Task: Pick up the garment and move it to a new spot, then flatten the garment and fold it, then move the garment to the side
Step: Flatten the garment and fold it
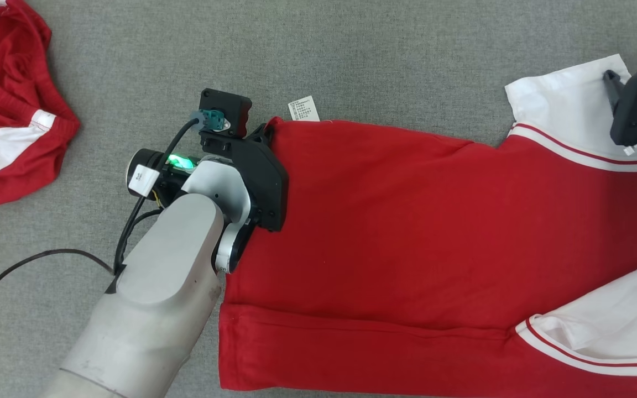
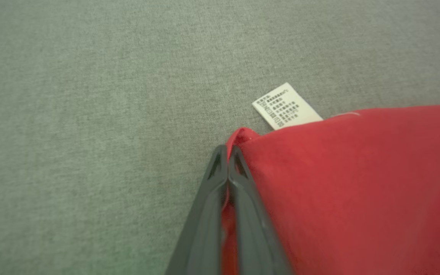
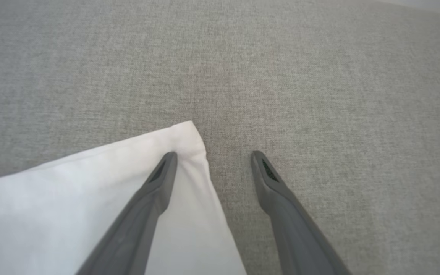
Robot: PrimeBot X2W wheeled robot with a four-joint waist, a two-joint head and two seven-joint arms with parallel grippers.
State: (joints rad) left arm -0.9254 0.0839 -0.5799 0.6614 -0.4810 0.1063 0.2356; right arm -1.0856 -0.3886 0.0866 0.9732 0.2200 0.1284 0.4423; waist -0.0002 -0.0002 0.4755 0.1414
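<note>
The garment (image 1: pixel 396 221) is a red shirt with white, red-striped sleeves, lying spread on the grey surface. My left gripper (image 2: pixel 227 149) is shut on the garment's red corner (image 2: pixel 243 135), beside a white care label (image 2: pixel 285 105); in the head view the left gripper (image 1: pixel 267 128) sits at the shirt's upper left corner. My right gripper (image 3: pixel 212 156) is open, straddling the edge of the white sleeve (image 3: pixel 90 191), one finger over the cloth and the other over bare surface. In the head view the right gripper's dark body (image 1: pixel 636 105) hangs over the upper white sleeve (image 1: pixel 562 99).
A second red and white garment (image 1: pixel 9 105) lies crumpled at the far left. A black cable (image 1: pixel 31 262) trails from my left arm across the grey surface (image 1: pixel 351 55). The lower white sleeve (image 1: pixel 606 320) lies at the right edge.
</note>
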